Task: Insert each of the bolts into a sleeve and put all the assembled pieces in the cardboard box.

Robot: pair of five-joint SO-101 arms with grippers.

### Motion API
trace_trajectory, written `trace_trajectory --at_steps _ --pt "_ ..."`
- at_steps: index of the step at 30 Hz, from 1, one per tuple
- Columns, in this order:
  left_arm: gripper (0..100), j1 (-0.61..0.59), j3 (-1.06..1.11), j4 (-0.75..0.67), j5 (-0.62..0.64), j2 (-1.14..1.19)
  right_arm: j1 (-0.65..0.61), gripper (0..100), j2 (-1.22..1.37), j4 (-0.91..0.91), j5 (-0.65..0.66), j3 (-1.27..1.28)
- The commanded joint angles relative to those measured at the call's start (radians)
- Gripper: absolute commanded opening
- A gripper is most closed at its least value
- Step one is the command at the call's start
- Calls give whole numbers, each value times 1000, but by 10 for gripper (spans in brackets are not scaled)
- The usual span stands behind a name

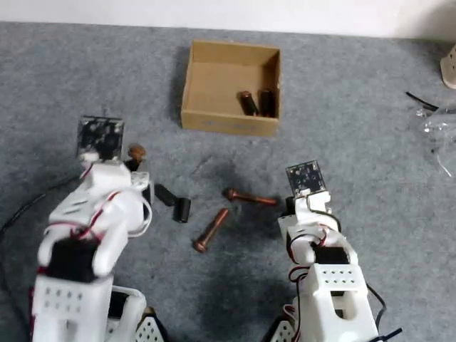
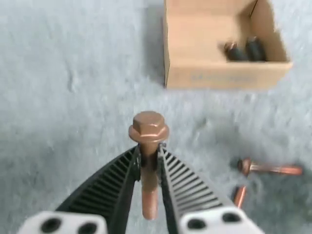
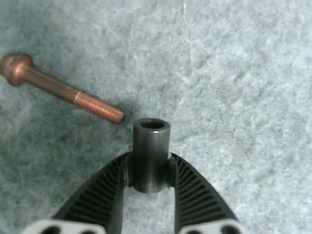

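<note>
My left gripper (image 2: 148,153) is shut on the shank of a copper bolt (image 2: 148,129), held above the grey carpet with its hex head pointing away from the wrist; from above, the head (image 1: 136,152) shows left of the box. My right gripper (image 3: 150,165) is shut on a black sleeve (image 3: 151,141), open end outward, close to the threaded tip of a loose bolt (image 3: 61,87). Two bolts (image 1: 251,197) (image 1: 211,229) and two black sleeves (image 1: 165,194) (image 1: 183,209) lie between the arms. The cardboard box (image 1: 229,122) holds two assembled pieces (image 1: 256,102).
At the right edge of the table lie a clear plastic item with a black cable (image 1: 434,125) and a beige object (image 1: 449,68). Open carpet stretches between the loose parts and the box front.
</note>
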Motion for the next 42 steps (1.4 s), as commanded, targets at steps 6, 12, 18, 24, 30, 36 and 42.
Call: trace_trajectory --at_steps 6,12,18,24,30,36,42 --pt "5 -8 13 -97 34 -228 -12 5 -24 -39 14 12" --pt "5 -4 143 -264 230 -386 -12 5 -25 -39 14 12" --pt "5 -5 315 -275 245 -522 -16 5 -205 -31 14 93" --pt "5 -10 398 -276 319 -633 -90 5 -596 77 14 214" --pt "5 -5 403 -310 373 -619 -176 5 -866 197 14 271" --pt "5 21 403 -559 374 -618 -329 5 -855 197 14 268" --pt "5 47 404 -597 373 -615 -400 5 -858 197 14 179"
